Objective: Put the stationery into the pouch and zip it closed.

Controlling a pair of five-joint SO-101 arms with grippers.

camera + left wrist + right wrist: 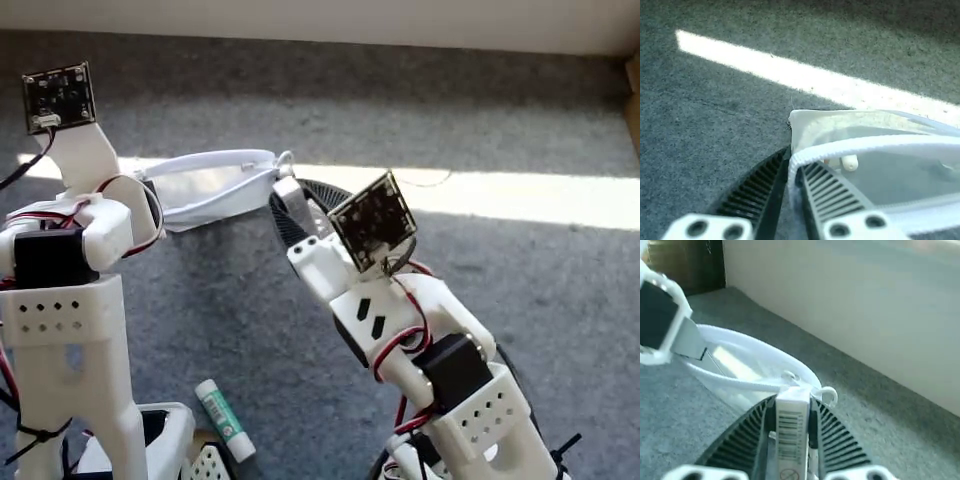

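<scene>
Held up in the air is the translucent white pouch [215, 190], mouth open, one end pinched tight in the left claw [794, 170]. The right claw [791, 402] is clamped on a white barcoded block [790, 440] just at the zip-pull end. The risk, as I judge it, is that the block snags the zipper tape, tugs the pouch out of the left grip, or drops outside. A green-and-white glue stick [225, 420] lies near the arm bases.
</scene>
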